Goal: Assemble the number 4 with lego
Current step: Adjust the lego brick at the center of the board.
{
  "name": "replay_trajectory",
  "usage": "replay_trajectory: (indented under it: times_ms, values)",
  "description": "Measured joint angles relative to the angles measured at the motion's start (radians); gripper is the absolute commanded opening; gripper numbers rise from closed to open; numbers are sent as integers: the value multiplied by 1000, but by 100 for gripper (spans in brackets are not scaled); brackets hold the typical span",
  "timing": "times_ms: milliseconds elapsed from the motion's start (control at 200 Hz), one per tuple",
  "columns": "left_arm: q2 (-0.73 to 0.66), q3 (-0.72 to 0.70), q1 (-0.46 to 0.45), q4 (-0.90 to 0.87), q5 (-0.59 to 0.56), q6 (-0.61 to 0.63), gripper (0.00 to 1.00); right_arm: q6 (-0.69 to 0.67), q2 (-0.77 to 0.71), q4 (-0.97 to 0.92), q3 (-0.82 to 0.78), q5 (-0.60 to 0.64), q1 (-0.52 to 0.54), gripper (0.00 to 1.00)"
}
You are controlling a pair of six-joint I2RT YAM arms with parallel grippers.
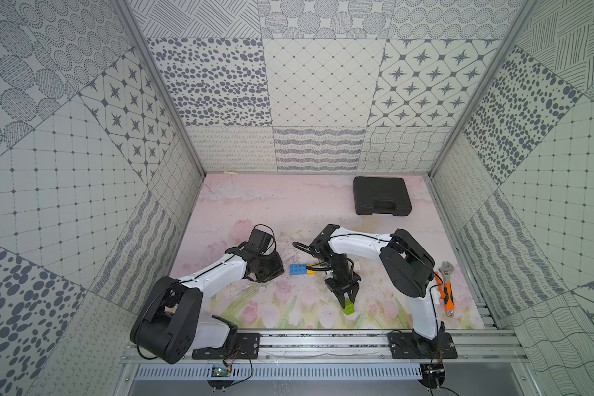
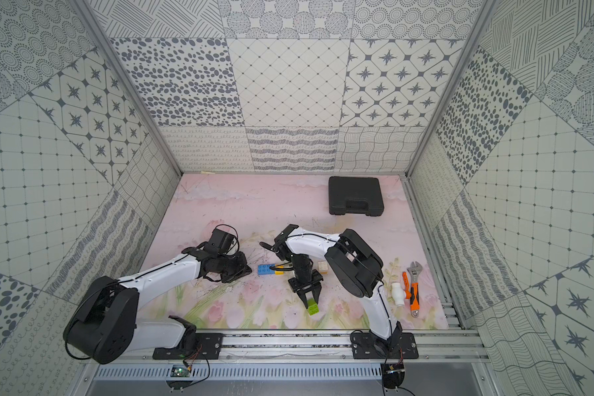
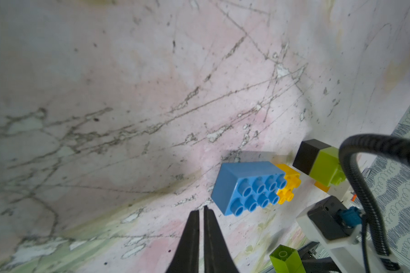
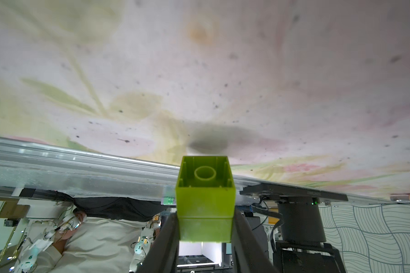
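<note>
Floral mat (image 1: pixel 271 212) | right pincer (image 1: pixel 347 301) clamps green lego (image 1: pixel 349 308) | left pincer (image 3: pixel 201 212) pinched together, empty, near blue lego (image 3: pixel 244 186)

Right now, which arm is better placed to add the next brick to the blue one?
Right, I'd say: the right pincer grips a green brick, while the left pincer is shut and empty near the blue brick.

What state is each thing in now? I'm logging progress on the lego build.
left gripper: shut, empty.
right gripper: shut on the green lego.
green lego: held off the table.
blue brick: studs up, touching the yellow brick.
black case: closed.
</note>
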Motion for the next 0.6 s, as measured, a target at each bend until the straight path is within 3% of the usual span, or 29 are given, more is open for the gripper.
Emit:
replay_trajectory:
  times_ms: [240, 395, 595]
  values:
    - [3, -3, 0, 0, 1, 5, 10, 9, 5, 37, 38, 47, -13, 72]
    - [13, -5, 0, 0, 4, 7, 11, 39, -15, 63, 59, 106, -13, 79]
    - [-12, -5, -14, -1, 6, 10, 17, 182, -342, 232, -129, 241, 23, 84]
